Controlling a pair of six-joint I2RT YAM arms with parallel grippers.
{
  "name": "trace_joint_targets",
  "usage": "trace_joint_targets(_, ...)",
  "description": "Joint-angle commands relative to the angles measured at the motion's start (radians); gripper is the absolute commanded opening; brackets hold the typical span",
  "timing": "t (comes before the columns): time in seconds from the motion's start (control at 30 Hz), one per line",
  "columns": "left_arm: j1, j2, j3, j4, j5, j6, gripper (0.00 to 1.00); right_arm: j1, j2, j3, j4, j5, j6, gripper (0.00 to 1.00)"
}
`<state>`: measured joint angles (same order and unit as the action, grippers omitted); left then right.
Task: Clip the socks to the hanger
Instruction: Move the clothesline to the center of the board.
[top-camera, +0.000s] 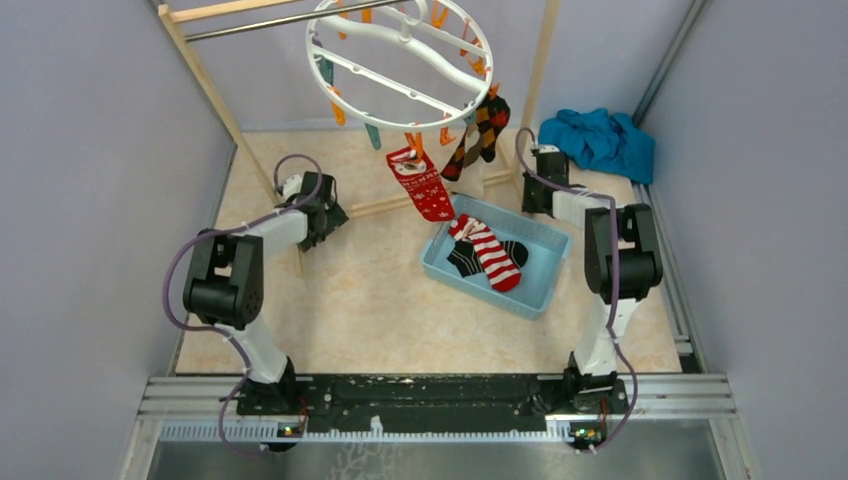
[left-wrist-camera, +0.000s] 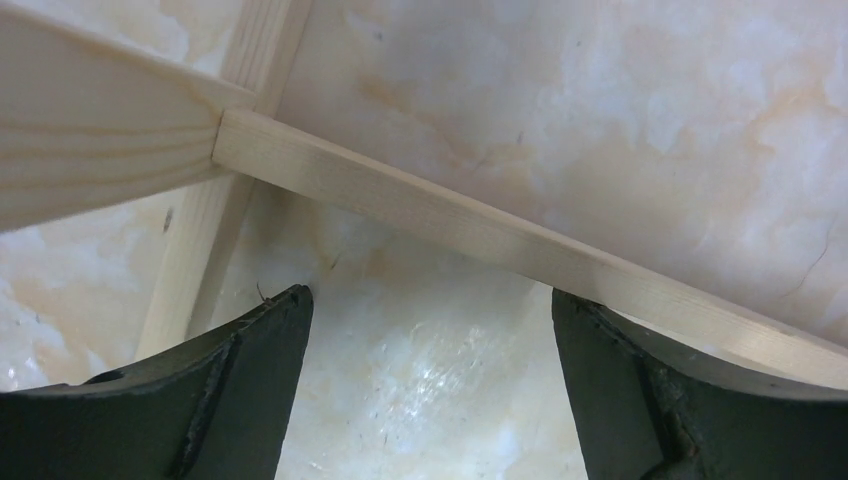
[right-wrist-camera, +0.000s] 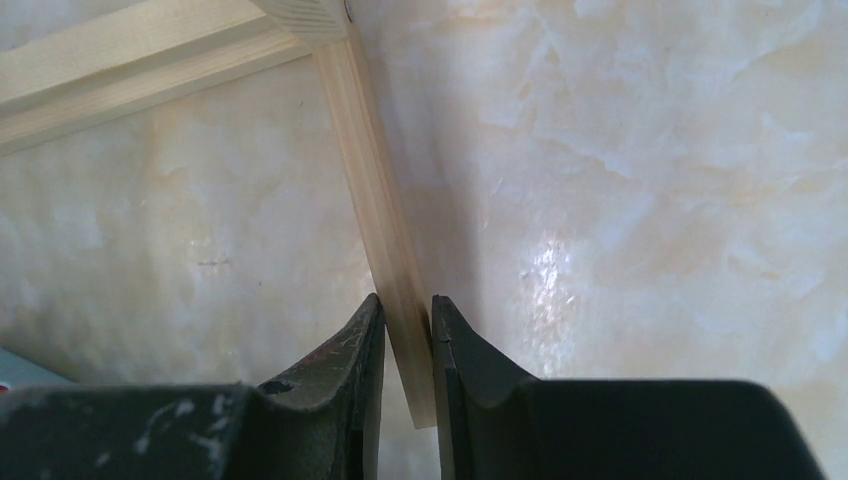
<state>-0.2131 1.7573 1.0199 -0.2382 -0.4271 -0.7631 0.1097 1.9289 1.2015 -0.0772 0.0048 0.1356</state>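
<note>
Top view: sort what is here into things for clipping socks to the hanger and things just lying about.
For the job: wooden rack, hanger, red patterned sock and argyle sock hanging from it, striped sock and black sock in the blue bin.
Just lying about: teal cloth heap.

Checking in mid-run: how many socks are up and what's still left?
Done: the red patterned sock and the argyle sock hang clipped on the hanger. In hand: no sock; the left end effector is open and the right end effector nearly closed, both low by the wooden rack base. Left: the striped sock and black sock in the basket.
</note>
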Motion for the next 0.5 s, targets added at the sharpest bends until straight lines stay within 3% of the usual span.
trace_joint_targets(0.0, 0.025, 0.040, 0.053, 0.026, 0.046, 0.007, 0.95, 0.039, -0.037, -0.056, -0.134, 0.061, 0.034, 0.00)
trace_joint_targets(0.13, 0.027, 0.032, 0.057, 0.027, 0.092, 0.007, 0.95, 0.039, -0.065, -0.074, -0.117, 0.080, 0.050, 0.00)
trace_joint_targets(0.2, 0.025, 0.006, 0.042, 0.041, 0.109, 0.011, 0.96, 0.039, -0.089, -0.063, -0.113, 0.107, 0.059, 0.17)
trace_joint_targets(0.3, 0.012, -0.058, 0.022, 0.068, 0.121, 0.027, 0.98, 0.039, -0.130, -0.032, -0.118, 0.152, 0.068, 0.57)
trace_joint_targets(0.37, 0.005, -0.116, 0.021, 0.075, 0.132, 0.036, 0.98, 0.039, -0.167, -0.006, -0.128, 0.163, 0.068, 0.69)
trace_joint_targets(0.47, -0.005, -0.183, 0.031, 0.078, 0.157, 0.042, 0.98, 0.039, -0.208, 0.031, -0.150, 0.182, 0.071, 0.76)
